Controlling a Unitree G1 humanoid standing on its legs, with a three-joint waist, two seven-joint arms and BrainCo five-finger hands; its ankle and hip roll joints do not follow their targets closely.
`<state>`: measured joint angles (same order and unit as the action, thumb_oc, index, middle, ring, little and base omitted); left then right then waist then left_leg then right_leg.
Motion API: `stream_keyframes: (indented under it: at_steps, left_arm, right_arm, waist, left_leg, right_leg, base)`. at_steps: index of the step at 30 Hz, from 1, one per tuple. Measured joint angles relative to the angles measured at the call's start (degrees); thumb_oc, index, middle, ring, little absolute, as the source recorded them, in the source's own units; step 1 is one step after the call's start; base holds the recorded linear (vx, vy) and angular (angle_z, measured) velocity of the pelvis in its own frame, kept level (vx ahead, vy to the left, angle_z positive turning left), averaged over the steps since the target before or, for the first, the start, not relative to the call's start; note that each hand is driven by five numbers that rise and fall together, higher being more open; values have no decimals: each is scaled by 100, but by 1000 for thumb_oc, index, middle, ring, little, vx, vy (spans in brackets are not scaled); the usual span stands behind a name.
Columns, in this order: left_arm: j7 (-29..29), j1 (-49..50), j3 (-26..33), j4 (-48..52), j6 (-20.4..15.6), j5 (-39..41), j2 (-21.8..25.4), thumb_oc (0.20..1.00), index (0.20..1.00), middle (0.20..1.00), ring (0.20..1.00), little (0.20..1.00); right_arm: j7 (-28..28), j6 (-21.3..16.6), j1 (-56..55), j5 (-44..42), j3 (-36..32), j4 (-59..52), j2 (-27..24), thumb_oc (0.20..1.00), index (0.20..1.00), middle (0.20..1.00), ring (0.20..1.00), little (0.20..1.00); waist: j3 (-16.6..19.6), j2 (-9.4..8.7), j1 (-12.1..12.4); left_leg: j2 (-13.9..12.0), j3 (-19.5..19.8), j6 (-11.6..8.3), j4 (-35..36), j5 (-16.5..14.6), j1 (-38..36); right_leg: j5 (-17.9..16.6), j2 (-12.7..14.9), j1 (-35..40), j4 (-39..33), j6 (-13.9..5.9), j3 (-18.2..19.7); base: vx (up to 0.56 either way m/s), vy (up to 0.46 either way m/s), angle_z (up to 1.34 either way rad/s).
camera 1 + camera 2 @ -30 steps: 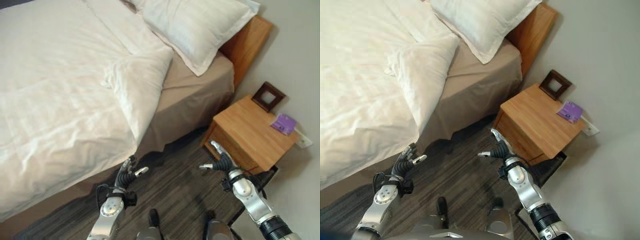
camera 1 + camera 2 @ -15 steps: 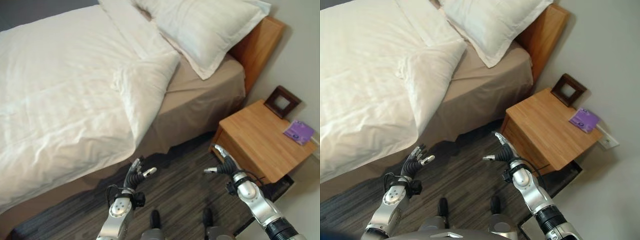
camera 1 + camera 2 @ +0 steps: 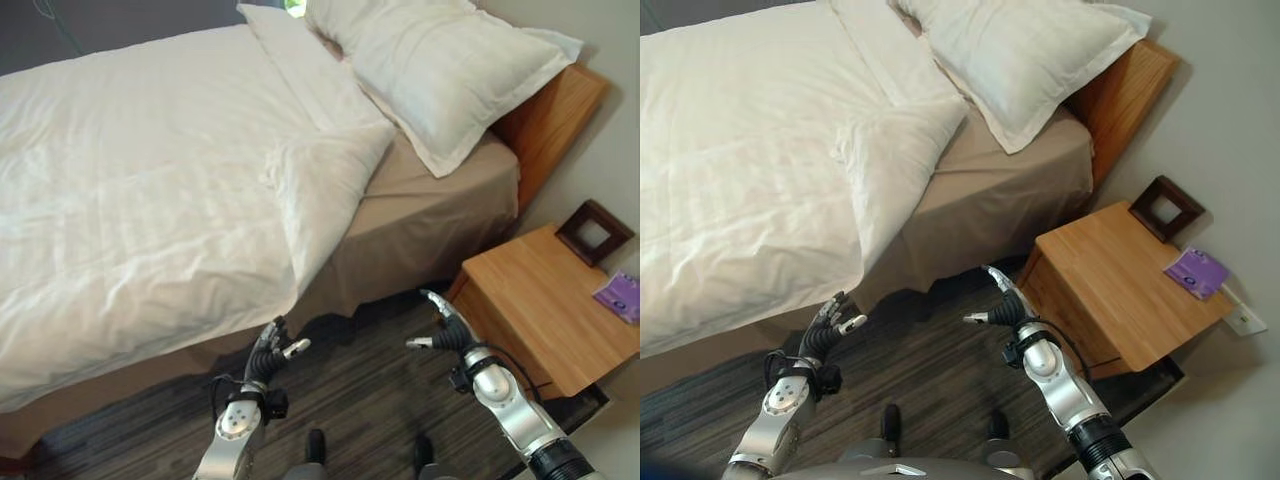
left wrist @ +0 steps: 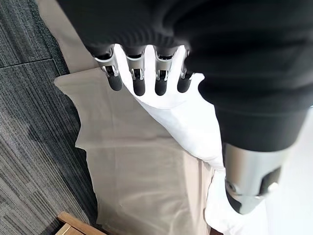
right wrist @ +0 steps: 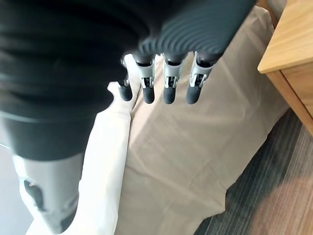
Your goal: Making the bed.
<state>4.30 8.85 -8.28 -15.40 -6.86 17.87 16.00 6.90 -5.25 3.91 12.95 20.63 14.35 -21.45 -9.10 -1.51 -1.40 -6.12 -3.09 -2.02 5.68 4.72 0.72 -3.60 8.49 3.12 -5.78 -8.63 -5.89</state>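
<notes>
- white quilted duvet [image 3: 140,210] lies over most of the bed; its corner nearest the large white pillow [image 3: 450,70] is folded back on itself, baring the taupe fitted sheet [image 3: 420,215] below the pillow
- left hand [image 3: 268,352] hangs off the bed side, short of the duvet's drooping edge, fingers loosely spread, holding nothing
- right hand [image 3: 442,328] is also short of the bed, between the taupe sheet's hanging skirt and the light wooden bedside table [image 3: 540,300], fingers straight and apart, empty
- risk: the left hand may pinch the taupe skirt along with the duvet edge, since the two hang close together; pulling would then drag the sheet loose
- risk: grabbing the duvet's side hem instead of the folded-back corner would shift the whole cover sideways and leave the flap folded
- risk: the right hand sits close to the bedside table, so a wide swing toward the pillow could clip its front corner or disturb the dark wooden picture frame [image 3: 594,232] and purple booklet [image 3: 622,296] on it
- risk: reaching for the pillow end from here looks long; a shallow grip on soft cloth would probably slip out mid-pull
- risk: carrying the corner too far could bury or nudge the pillow
</notes>
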Motion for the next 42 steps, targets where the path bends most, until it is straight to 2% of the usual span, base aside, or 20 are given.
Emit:
stream_keyframes:
  at_steps: [11,12,13,14,15,16,20,23,25,26,28,29,31,32,34,36,38,39,41,42]
  left_arm:
    - [1,45,25,0,0,0,0,1000,1000,1000,1000,1000]
    - [0,46,25,0,0,0,0,1000,1000,1000,1000,1000]
    - [-3,103,56,-18,3,-41,-7,1000,1000,1000,1000,1000]
    - [-57,105,255,-120,21,-230,-70,1000,1000,1000,1000,1000]
    - [-26,166,519,-145,85,-295,-144,1000,1000,1000,1000,1000]
    - [25,368,810,-165,92,-291,-182,1000,1000,1000,1000,1000]
    - [186,615,1124,-230,129,-234,-231,1000,1000,1000,1000,1000]
    - [169,568,1092,73,101,-221,-226,1000,1000,1000,1000,1000]
    - [168,387,1074,118,75,-220,-207,1000,1000,1000,1000,1000]
    - [180,242,1024,122,70,-217,-203,1000,1000,1000,1000,1000]
    - [234,170,965,228,25,-206,-54,1000,1000,1000,1000,1000]
    - [277,156,969,246,24,-203,59,1000,1000,1000,1000,1000]
    - [396,80,998,281,12,-73,213,1000,1000,1000,1000,1000]
    - [440,-58,980,235,6,-41,302,1000,1000,1000,1000,1000]
    - [459,-354,958,210,-10,-10,383,1000,1000,1000,1000,1000]
    - [477,-432,891,202,-27,-10,375,1000,1000,1000,1000,1000]
    - [540,-374,828,232,-41,-11,295,1000,1000,1000,1000,1000]
    - [565,-359,832,231,-59,-10,254,1000,1000,1000,1000,1000]
    - [568,-461,835,215,-60,-6,237,1000,1000,1000,1000,1000]
    - [601,-571,812,220,-84,1,212,1000,1000,1000,1000,1000]
  right_arm:
    - [-2,1,-72,-2,1,-1,0,1000,1000,1000,1000,1000]
    - [-6,1,-72,-2,2,2,0,1000,1000,1000,1000,1000]
    - [-6,9,-74,-44,-21,25,6,1000,1000,1000,1000,1000]
    - [1,13,-121,-338,-257,191,110,1000,1000,1000,1000,1000]
    - [20,150,-117,-486,-462,407,206,1000,1000,1000,1000,1000]
    - [22,240,-95,-537,-552,613,212,1000,1000,1000,1000,1000]
    - [-4,382,-178,-682,-798,667,14,1000,1000,1000,1000,1000]
    - [-3,374,-51,-676,-740,571,-132,1000,1000,1000,1000,1000]
    - [-3,374,88,-675,-711,555,-154,1000,1000,1000,1000,1000]
    - [-4,369,172,-674,-687,536,-192,1000,1000,1000,1000,1000]
    - [-6,367,352,-674,-613,325,-102,1000,1000,1000,1000,1000]
    - [-8,353,368,-675,-603,157,-17,1000,1000,1000,1000,1000]
    - [4,299,430,-676,-524,-120,1,1000,1000,1000,1000,1000]
    - [11,228,543,-677,-460,-146,-14,1000,1000,1000,1000,1000]
    - [27,212,633,-680,-462,-237,-30,1000,1000,1000,1000,1000]
    - [25,197,814,-684,-410,-210,12,1000,1000,1000,1000,1000]
    - [28,204,992,-683,-337,-157,0,1000,1000,1000,1000,1000]
    - [27,195,1131,-683,-261,-107,6,1000,1000,1000,1000,1000]
    - [23,195,1228,-683,-219,-13,8,1000,1000,1000,1000,1000]
    - [34,210,1263,-683,-230,20,-4,1000,1000,1000,1000,1000]
  waist:
    - [52,-39,7]
    - [143,46,8]
    - [141,53,46]
    - [136,42,109]
    - [146,22,184]
    - [174,-1,312]
    - [225,86,354]
    - [191,3,393]
    - [120,-81,313]
    - [42,-80,294]
    - [-137,-98,300]
    - [-206,-81,320]
    - [-235,-151,336]
    - [-263,-227,306]
    - [-274,-301,210]
    - [-258,-453,156]
    - [-321,-295,200]
    - [-377,-195,237]
    - [-463,-277,327]
    - [-535,-374,464]
  left_leg:
    - [-21,21,12,-3,10,-13]
    - [-32,26,12,-1,9,-12]
    - [-60,-15,10,-1,6,-11]
    - [-120,-328,6,-1,1,-84]
    - [-151,-513,-21,-33,-13,-217]
    - [-165,-724,-107,-33,-78,-328]
    - [-180,-853,-165,-33,-125,-373]
    - [-125,-866,-178,-34,-153,-390]
    - [-138,-1211,-37,-152,-279,-362]
    - [-121,-1248,-26,-213,-269,-400]
    - [-27,-1151,20,-170,-258,-567]
    - [-28,-1087,74,-130,-222,-593]
    - [-45,-953,136,-98,-157,-532]
    - [-55,-732,108,-91,-129,-442]
    - [-33,-387,81,-90,-143,-192]
    - [92,-262,124,-58,-114,-205]
    - [-115,-279,15,-191,-207,-283]
    - [-269,-278,-103,-639,-319,-150]
    - [-350,-309,-228,-1731,-308,312]
    - [-426,-287,-336,-2707,-125,773]
  right_leg:
    - [-1,-28,15,0,11,-24]
    - [6,-36,20,-2,10,-34]
    - [-5,32,31,3,22,-142]
    - [-85,236,113,4,47,-1013]
    - [-137,371,197,-9,49,-1546]
    - [-185,452,233,-9,-8,-1743]
    - [-206,452,240,4,-19,-1707]
    - [-170,556,275,177,-95,-1831]
    - [78,817,197,758,-187,-2001]
    - [216,1037,-9,1532,-237,-2052]
    - [174,1523,-700,3189,-211,-1769]
    - [376,1603,-1000,3484,-258,-1607]
    - [478,1427,-1149,3006,-252,-1557]
    - [491,1219,-1231,2382,-222,-1414]
    - [430,752,-1187,1259,-242,-819]
    - [186,648,-1031,887,-138,-540]
    - [33,470,-911,881,-31,-499]
    - [-19,343,-827,873,87,-526]
    - [-76,297,-730,864,269,-670]
    - [-2,264,-609,849,417,-676]
  base:
    - [3,0,0]
    - [0,0,0]
    - [-8,-30,-2]
    - [-22,-35,-25]
    - [-23,-35,-62]
    - [-30,-8,-66]
    - [-21,15,-19]
    - [-22,97,24]
    - [14,91,62]
    - [96,68,58]
    - [158,-2,39]
    - [199,-148,24]
    - [310,-252,40]
    - [353,-253,66]
    - [419,-213,97]
    - [317,-141,91]
    - [215,-146,33]
    - [282,-279,4]
    - [210,-211,9]
    - [190,-80,-4]
